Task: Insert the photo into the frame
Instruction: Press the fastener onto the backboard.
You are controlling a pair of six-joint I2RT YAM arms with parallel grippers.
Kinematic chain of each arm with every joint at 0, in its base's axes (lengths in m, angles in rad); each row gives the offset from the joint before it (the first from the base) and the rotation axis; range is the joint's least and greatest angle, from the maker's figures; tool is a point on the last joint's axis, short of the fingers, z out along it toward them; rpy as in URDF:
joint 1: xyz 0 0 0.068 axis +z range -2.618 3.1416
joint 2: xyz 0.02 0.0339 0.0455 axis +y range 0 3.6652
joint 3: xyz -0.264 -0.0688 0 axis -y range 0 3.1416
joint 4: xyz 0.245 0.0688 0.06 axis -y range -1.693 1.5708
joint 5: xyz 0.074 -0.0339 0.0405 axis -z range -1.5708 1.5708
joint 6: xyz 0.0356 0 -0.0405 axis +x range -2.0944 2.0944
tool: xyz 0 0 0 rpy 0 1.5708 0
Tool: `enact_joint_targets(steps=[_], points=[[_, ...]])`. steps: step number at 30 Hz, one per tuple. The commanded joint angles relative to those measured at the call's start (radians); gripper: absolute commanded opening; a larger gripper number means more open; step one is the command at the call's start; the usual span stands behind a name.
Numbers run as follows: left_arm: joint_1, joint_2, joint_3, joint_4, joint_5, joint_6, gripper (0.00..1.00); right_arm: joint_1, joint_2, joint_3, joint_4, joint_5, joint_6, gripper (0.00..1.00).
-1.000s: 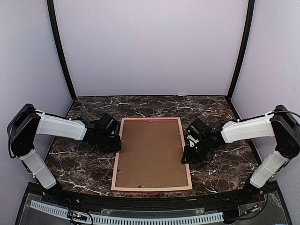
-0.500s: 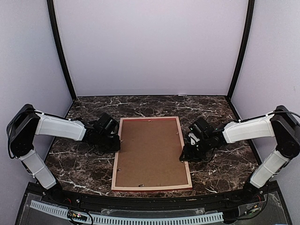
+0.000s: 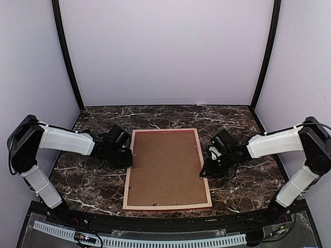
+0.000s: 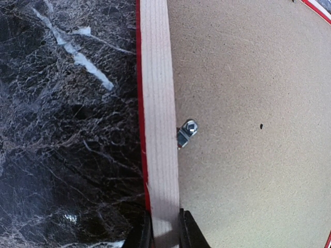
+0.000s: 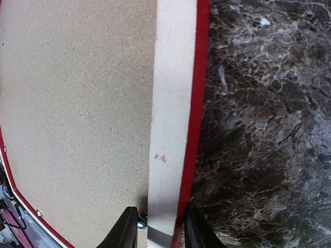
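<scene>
The frame [image 3: 165,206] lies face down in the middle of the table, pale wood back up, with a thin red edge showing. A brown backing board [image 3: 166,168] fills it. My left gripper [image 3: 130,157] is shut on the left rail [image 4: 158,103], one finger on each side of it [image 4: 165,235]. My right gripper [image 3: 202,173] is part open around the right rail [image 5: 173,93], its inner finger against a small metal clip [image 5: 161,230]. The photo is hidden; no print shows in any view.
The table is dark marble [image 3: 88,181], walled by pale panels at the back and sides. A metal turn clip [image 4: 185,133] sits on the frame's left rail over the backing board [image 4: 248,129]. More clips dot the frame's inner edge.
The frame has shifted a little away from me and to the left. My right gripper has moved slightly with it. The left arm has barely moved.
</scene>
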Motion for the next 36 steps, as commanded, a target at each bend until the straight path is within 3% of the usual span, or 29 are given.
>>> enact_joint_targets(steps=[1,14,26,36], points=[[-0.022,0.005,-0.033,0.005,0.124,-0.010,0.00,0.005,0.088,-0.033,0.056,0.014,-0.051,0.31],[-0.021,0.003,-0.031,-0.004,0.122,-0.008,0.00,0.005,0.146,0.017,-0.023,0.062,-0.119,0.27],[-0.021,0.008,-0.027,-0.006,0.122,-0.005,0.00,-0.011,0.155,0.077,-0.110,0.008,-0.232,0.23],[-0.022,0.004,-0.030,-0.006,0.120,-0.011,0.00,-0.071,0.141,0.092,-0.099,-0.097,-0.289,0.35]])
